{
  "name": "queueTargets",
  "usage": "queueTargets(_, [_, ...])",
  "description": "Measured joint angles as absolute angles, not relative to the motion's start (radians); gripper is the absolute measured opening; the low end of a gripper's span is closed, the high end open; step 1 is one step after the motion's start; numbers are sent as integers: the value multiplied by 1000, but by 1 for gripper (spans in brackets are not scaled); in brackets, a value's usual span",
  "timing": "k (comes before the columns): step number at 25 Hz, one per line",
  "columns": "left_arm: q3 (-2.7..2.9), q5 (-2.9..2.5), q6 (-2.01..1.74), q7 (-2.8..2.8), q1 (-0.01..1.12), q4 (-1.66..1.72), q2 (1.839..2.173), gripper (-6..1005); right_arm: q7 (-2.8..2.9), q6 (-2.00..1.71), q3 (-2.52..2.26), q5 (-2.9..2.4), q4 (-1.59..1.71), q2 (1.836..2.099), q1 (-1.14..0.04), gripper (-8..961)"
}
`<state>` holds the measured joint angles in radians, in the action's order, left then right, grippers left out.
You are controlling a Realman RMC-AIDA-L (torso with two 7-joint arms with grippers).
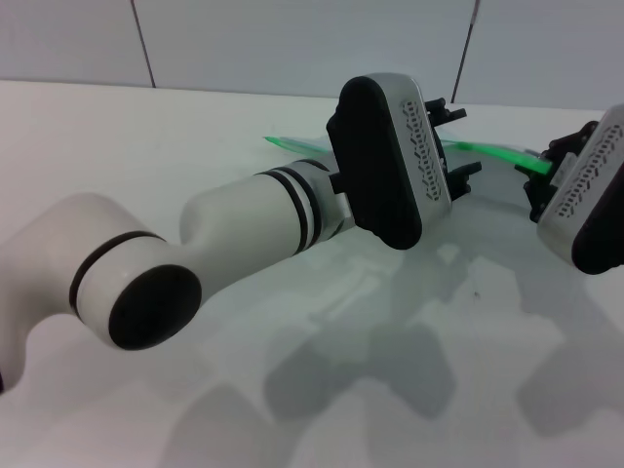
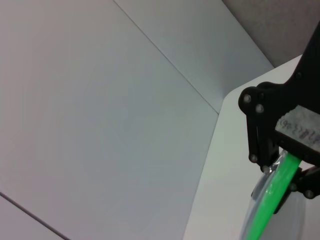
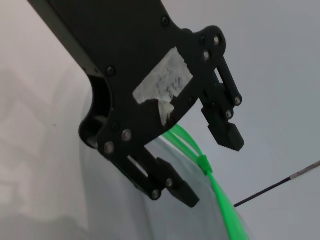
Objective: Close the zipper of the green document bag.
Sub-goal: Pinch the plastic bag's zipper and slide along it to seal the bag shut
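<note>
The green document bag (image 1: 292, 144) is held up over the white table (image 1: 146, 136), and its bright green zipper (image 1: 487, 149) runs along the top edge. My left gripper (image 1: 463, 138) is open, one finger on each side of the strip. The right wrist view shows this gripper (image 3: 200, 159) straddling the zipper (image 3: 225, 205), with the small green slider tab (image 3: 204, 164) between its fingers. My right gripper (image 1: 541, 171) is at the strip's right end. In the left wrist view it (image 2: 292, 162) is shut on the zipper (image 2: 270, 205), with the translucent bag (image 2: 295, 220) beside it.
My left arm (image 1: 244, 229) reaches across the middle of the table and hides most of the bag. A panelled wall (image 1: 292, 39) stands just behind the table's far edge. The table's far corner (image 2: 235, 95) is close to the right gripper.
</note>
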<state>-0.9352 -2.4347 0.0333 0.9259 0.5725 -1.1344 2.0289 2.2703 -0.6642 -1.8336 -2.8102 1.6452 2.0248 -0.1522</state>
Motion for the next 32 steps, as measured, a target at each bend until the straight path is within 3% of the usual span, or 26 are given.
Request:
queueTargets(7, [-928, -2433, 13, 926, 569, -1133, 2029, 522, 2270, -661, -1837, -2810, 1643, 2025, -154, 49])
queueTargets(12, [-909, -2433, -30, 925, 566, -1120, 2029, 423, 2270, -660, -1838, -2810, 1639, 2025, -160, 50])
queueTargets(24, [-909, -2432, -37, 918, 565, -1101, 2030, 370, 2270, -662, -1839, -2810, 1638, 2025, -163, 50])
queueTargets(32, [-910, -2431, -40, 916, 566, -1097, 2031, 262, 2270, -664, -1840, -2810, 1641, 2025, -163, 50])
